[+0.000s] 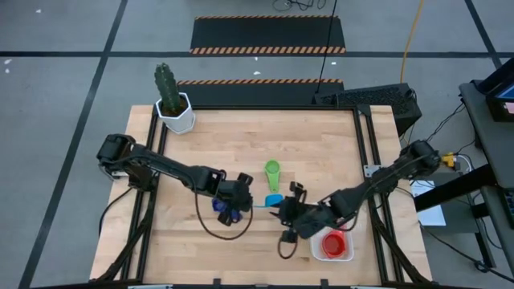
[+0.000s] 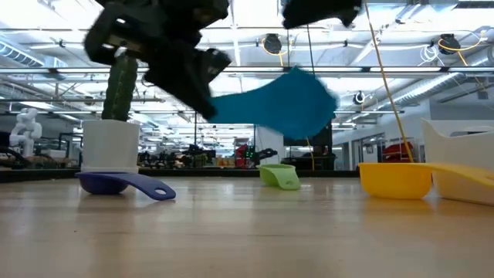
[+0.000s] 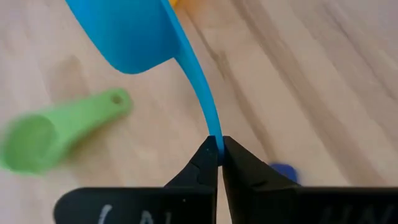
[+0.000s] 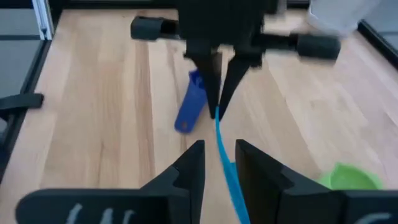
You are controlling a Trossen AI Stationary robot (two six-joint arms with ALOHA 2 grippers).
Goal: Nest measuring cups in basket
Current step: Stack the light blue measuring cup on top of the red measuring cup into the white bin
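The left gripper is clamped on the light blue cup's handle at table centre. The right gripper stands parted above the cup. The basket holds only the red cup; the others remain outside.

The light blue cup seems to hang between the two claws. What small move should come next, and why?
Probably the right gripper should move in and close on the light blue cup. The left gripper is shut on the tip of the cup's handle and holds it above the table, while the right gripper's fingers stand part open above the cup. The basket, holding a red cup, lies on the right arm's side.
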